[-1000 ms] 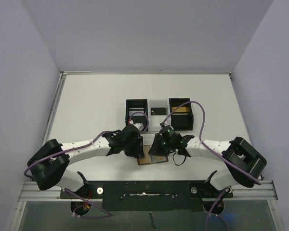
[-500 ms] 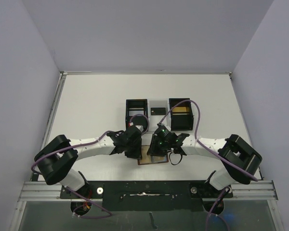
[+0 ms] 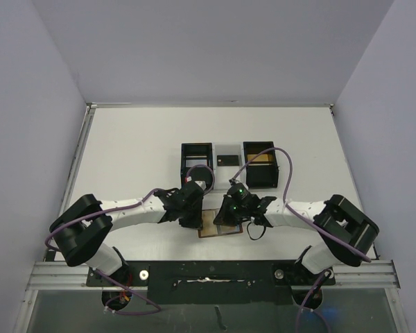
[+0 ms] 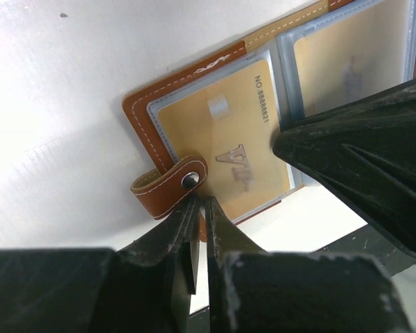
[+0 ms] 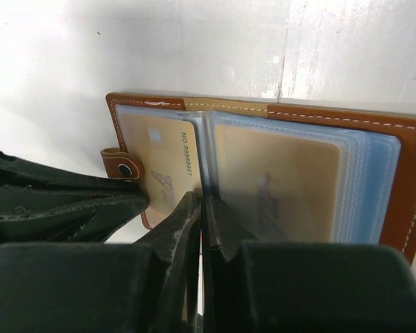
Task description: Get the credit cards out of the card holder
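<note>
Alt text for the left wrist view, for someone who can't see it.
An open brown leather card holder lies on a white table, a gold credit card showing inside. The left gripper pinches its edge below the snap tab; the right gripper reaches in from the right.

Robot lab test cell, not a home or an office. Bare white table (image 3: pixel 132 152) boxed in on three sides by plain pale walls (image 3: pixel 222 48) (matte, uniform, flat even light). Two white-and-black arms, left arm (image 3: pixel 125 208) and right arm (image 3: pixel 305 208), are bolted side by side to a black base plate (image 3: pixel 208 281) on an aluminium extrusion rail (image 3: pixel 55 277) at the near edge. Purple cables (image 3: pixel 290 173) run exposed along each arm. Green status LEDs (image 3: pixel 237 187) are lit near the wrists.
</note>
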### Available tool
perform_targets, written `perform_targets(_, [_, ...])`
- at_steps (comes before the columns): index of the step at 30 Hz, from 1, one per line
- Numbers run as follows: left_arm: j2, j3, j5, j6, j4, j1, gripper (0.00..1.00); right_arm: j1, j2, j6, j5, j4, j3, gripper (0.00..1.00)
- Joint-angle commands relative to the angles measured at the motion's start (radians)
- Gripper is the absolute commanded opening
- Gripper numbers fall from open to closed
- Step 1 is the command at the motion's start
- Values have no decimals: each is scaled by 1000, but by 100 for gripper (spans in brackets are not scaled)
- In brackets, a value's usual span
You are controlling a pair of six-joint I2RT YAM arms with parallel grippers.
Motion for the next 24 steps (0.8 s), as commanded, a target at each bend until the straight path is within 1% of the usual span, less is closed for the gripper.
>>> perform_targets(1, [46, 5, -39, 14, -7, -12, 4, -2, -75, 7, -60, 90, -19, 0])
perform_targets(4, [52, 5, -49, 17, -14, -12, 0, -12, -104, -3, -37, 39, -22, 0])
perform_targets(9, [59, 8, -51, 18, -17, -12, 0, -36, -132, -17, -33, -12, -41, 0])
perform_targets(15, [56, 12, -51, 23, -16, -13, 0, -59, -155, -24, -34, -34, -55, 0])
perform_targets(16, [56, 11, -50, 25, -15, -13, 0, -59, -152, -27, -32, -39, -53, 2])
perform_targets(21, [60, 16, -47, 30, -9, -19, 0, -30, -87, -36, -17, -68, -6, 17])
perform_targets(24, [62, 19, -47, 31, -10, -19, 0, -9, -42, -36, 16, -110, 34, 24])
